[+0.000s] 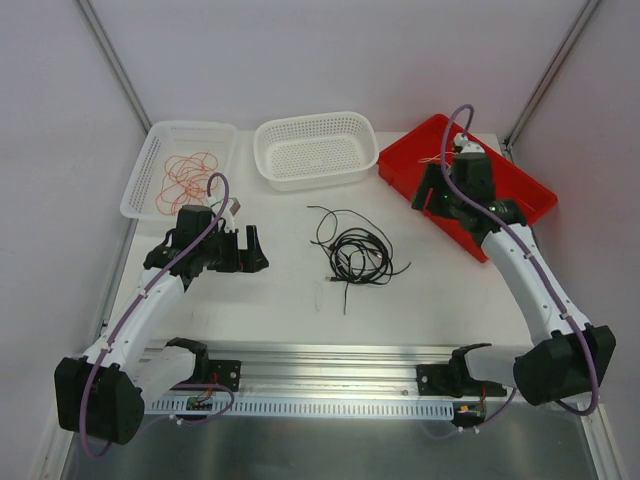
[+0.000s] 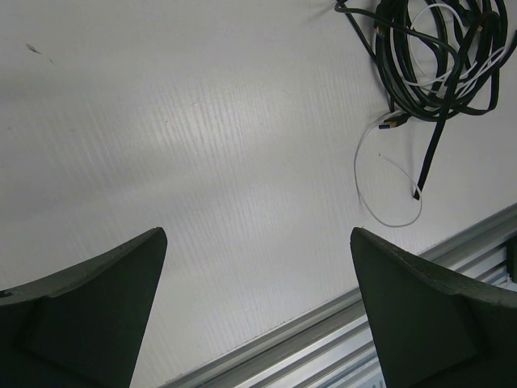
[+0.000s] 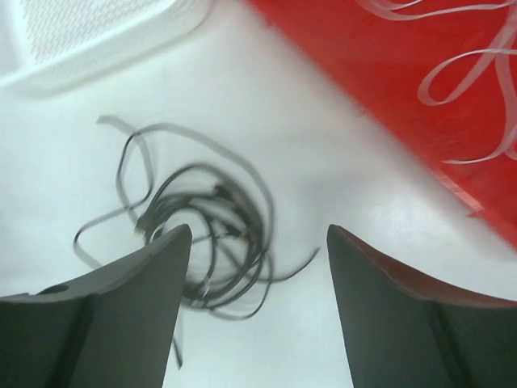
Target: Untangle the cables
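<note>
Red-orange wires (image 1: 185,178) lie in the left basket (image 1: 135,190). Near it the left gripper (image 2: 257,234) hangs wide and empty. The black cords (image 1: 360,255), snarled with a white wire (image 2: 396,225), sit mid-table. They look light, limp and probably springy, so a loose outer end seems the best hold. The right gripper (image 3: 258,230), parted and empty, hovers by the red tray (image 1: 520,190).

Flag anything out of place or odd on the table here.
One white wire is caught in the tangled black cords mid-table, its loop trailing out, while other white wires lie in the red tray. Nothing looks spilled or damaged.
</note>
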`<state>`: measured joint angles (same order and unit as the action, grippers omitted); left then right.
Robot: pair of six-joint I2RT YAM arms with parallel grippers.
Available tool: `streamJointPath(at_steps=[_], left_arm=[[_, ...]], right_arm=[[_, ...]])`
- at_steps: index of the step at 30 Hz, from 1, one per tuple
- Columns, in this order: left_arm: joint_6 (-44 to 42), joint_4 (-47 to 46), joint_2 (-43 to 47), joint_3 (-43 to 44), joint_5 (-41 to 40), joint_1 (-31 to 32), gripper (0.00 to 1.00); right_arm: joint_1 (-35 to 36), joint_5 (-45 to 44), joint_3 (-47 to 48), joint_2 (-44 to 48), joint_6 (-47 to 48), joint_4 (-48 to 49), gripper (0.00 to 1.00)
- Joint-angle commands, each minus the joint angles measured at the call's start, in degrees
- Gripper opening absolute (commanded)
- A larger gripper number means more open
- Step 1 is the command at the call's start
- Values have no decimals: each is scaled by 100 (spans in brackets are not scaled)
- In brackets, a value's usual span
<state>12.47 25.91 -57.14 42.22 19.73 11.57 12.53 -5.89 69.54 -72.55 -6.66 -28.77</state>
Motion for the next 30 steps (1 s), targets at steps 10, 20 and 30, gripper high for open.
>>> streamJointPath(at_steps=[10,20,30], left_arm=[[-122,-51,98,15,-56,-6,99],[-122,-42,90,32,-48,-6,99],[-122,-34,72,32,-48,-6,99]], right_arm=[[2147,535,-696,-83,410,389,63],[2183,1336,-1214,-1084,1360,1014,58],[2165,1284,-1144,-2113,1422,1497,40]])
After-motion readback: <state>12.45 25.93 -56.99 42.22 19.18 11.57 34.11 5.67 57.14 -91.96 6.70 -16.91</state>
